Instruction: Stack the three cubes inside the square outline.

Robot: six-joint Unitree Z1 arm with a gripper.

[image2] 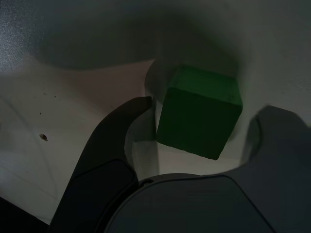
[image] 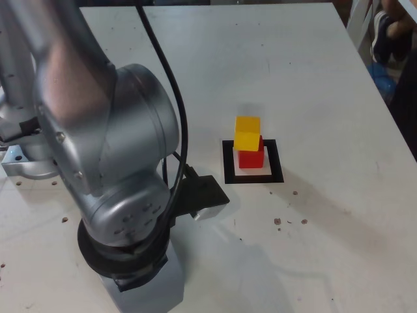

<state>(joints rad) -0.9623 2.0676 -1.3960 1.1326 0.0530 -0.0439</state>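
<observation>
We have the gripper (image2: 199, 126) low on the surface (image: 313, 65), its jaws partly closed around the green cube (image2: 200, 114), one finger at its side, contact unclear. The yellow cube (image: 247, 132) sits on the red cube (image: 250, 156) inside the square outline (image: 253, 177). Next, we judge, comes a firm grip, then a lift onto that yellow cube.
</observation>
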